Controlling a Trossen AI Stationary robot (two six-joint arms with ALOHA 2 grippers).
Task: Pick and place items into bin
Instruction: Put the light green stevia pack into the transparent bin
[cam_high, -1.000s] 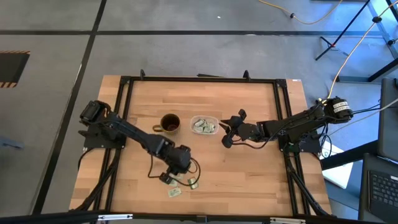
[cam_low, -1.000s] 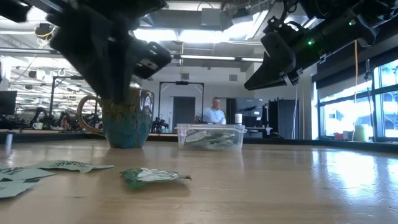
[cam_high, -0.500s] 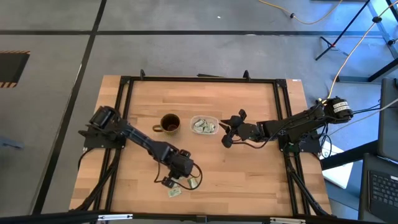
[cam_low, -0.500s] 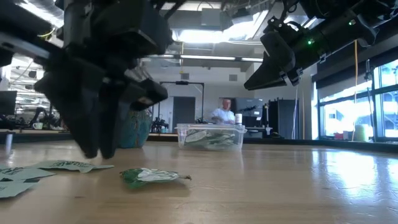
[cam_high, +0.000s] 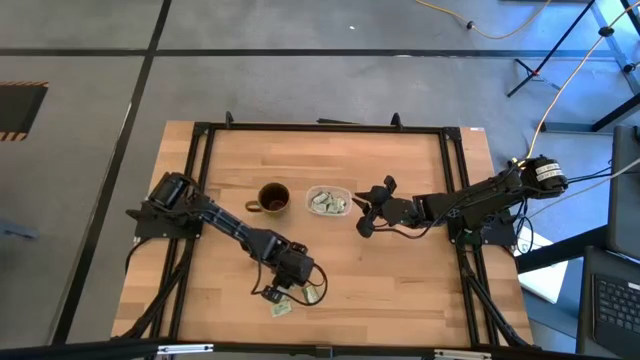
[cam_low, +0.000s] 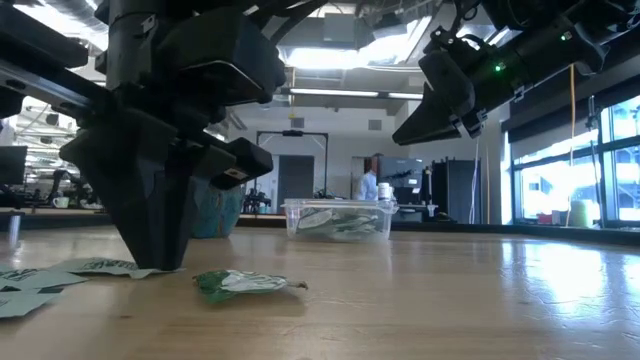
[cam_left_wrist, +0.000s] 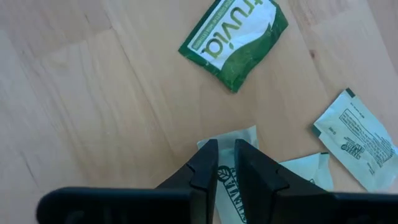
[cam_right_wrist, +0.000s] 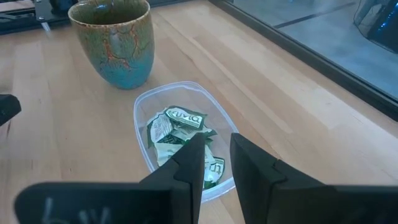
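My left gripper (cam_high: 283, 292) is down on the table near its near edge, closing on a pale packet (cam_left_wrist: 231, 138). Around it lie a dark green packet (cam_left_wrist: 236, 37), a white packet (cam_left_wrist: 357, 149) and more pale ones (cam_low: 30, 285), all flat on the wood. The clear bin (cam_high: 328, 201) stands right of the brown mug (cam_high: 273, 198) and holds several packets (cam_right_wrist: 180, 140). My right gripper (cam_high: 362, 215) hangs partly open in the air just right of the bin, touching nothing. My left gripper comes from above, pointing down, with both fingertips (cam_left_wrist: 208, 152) on the pale packet's edge (cam_left_wrist: 231, 135). That edge shows in the narrow gap between the fingers. The packet lies on the table; the fingers cover the rest of it.
The mug (cam_right_wrist: 113, 40) stands close to the bin's left side. A black frame (cam_high: 320, 128) runs round the table. Bare wood lies between the bin and the loose packets. A person (cam_low: 368, 183) walks in the room far behind.
My left gripper has moved toward the near edge and a little right, and has come down onto the packets. In the low view its fingertips, in the air half a second ago, are now down at the table, still slightly apart. The right arm has kept still.
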